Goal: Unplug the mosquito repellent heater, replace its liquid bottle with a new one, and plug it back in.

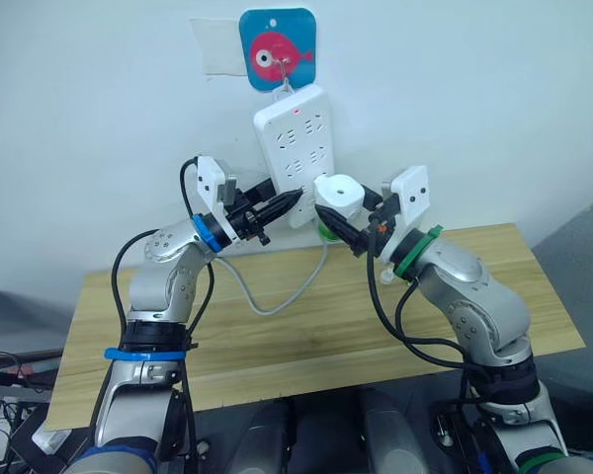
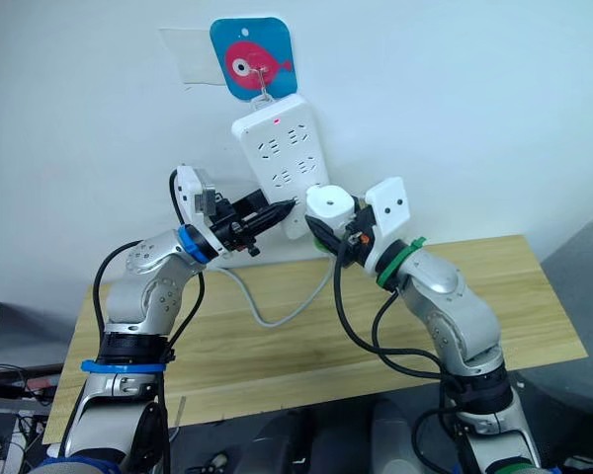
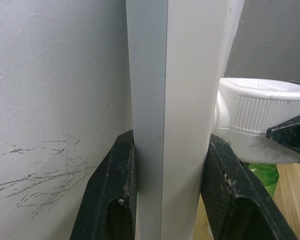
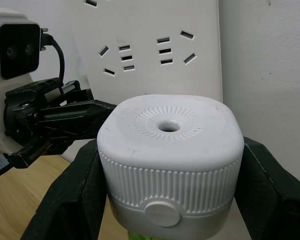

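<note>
The mosquito repellent heater (image 1: 338, 191) is a small white rounded unit with a round vent on top (image 4: 168, 126). It sits against the lower right part of the white power strip (image 1: 295, 148), which hangs on the wall. Whether its prongs are in a socket is hidden. A green liquid bottle (image 3: 262, 176) hangs under it. My right gripper (image 4: 170, 150) is shut on the heater, one black finger on each side. My left gripper (image 3: 170, 142) is shut on the strip's lower left edge, its fingers (image 3: 115, 175) pressing front and back.
The strip hangs from a blue hook plate with a pink fish (image 1: 277, 47). Its white cable (image 1: 267, 301) loops down onto the wooden table (image 1: 474, 296) below. The wall stands right behind both grippers.
</note>
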Robot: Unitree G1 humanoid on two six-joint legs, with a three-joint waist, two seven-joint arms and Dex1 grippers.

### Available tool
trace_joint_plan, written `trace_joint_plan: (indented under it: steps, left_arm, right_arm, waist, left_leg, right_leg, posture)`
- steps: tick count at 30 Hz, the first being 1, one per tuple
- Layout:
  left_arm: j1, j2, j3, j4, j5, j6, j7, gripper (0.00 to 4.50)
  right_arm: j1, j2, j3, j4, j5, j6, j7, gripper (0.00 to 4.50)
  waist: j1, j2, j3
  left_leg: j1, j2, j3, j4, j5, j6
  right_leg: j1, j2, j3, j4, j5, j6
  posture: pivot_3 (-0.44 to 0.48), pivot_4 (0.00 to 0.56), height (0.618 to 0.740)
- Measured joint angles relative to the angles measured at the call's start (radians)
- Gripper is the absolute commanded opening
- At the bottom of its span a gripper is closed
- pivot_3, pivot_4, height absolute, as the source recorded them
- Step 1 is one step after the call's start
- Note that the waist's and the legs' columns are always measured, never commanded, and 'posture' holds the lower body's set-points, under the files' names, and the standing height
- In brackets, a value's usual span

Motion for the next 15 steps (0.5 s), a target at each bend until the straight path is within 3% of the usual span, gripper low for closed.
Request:
trace_joint_plan:
  steps: [15]
  left_arm:
    - [0.008, -0.002, 0.023, -0.008, 0.01, 0.015, 0.0, 1.3]
  right_arm:
    - [-0.018, 0.057, 0.013, 0.029, -0.06, -0.005, -0.002, 3.04]
  waist:
    - [-0.014, 0.0, 0.0]
  left_leg:
    - [0.0, 0.0, 0.0, 0.001, 0.0, 0.0]
  right_leg:
    - [0.0, 0.0, 0.0, 0.002, 0.0, 0.0]
  posture:
    - [-0.159, 0.229, 0.74]
